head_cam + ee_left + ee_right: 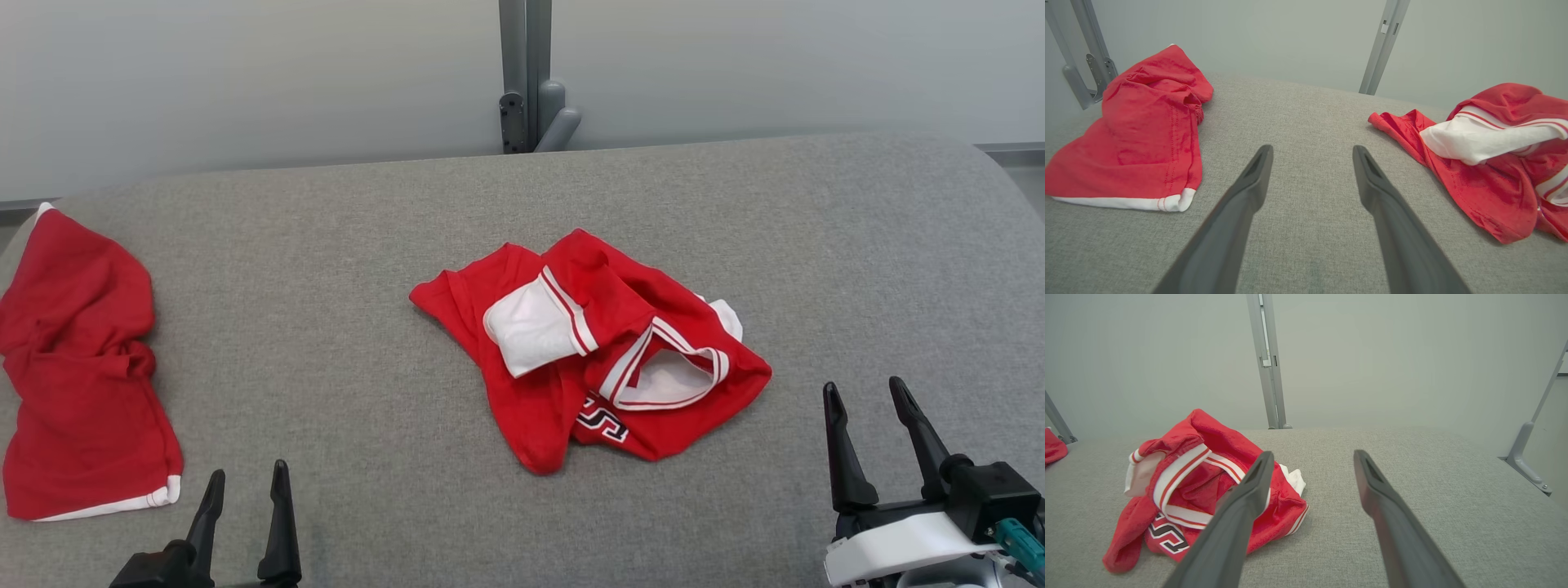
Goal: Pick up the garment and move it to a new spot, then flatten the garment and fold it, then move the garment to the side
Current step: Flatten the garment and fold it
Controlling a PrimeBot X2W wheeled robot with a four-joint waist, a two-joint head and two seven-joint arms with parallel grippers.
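A crumpled red garment (596, 343) with white sleeves, striped white trim and black lettering lies bunched in the middle of the grey padded table (343, 269). The left wrist view has it at the right (1486, 163), the right wrist view at the left (1208, 490). My left gripper (245, 482) stands open at the lower left, well short of the garment, nothing between its fingers (1253, 179). My right gripper (865, 392) is open at the lower right, just right of the garment, also holding nothing; its fingers (1372, 482) point past the garment's right side.
A second red garment (73, 367) with a white hem lies at the table's left edge, and at the left in the left wrist view (1143, 130). A grey metal post (526, 73) rises behind the table's far edge. Bare table surrounds the middle garment.
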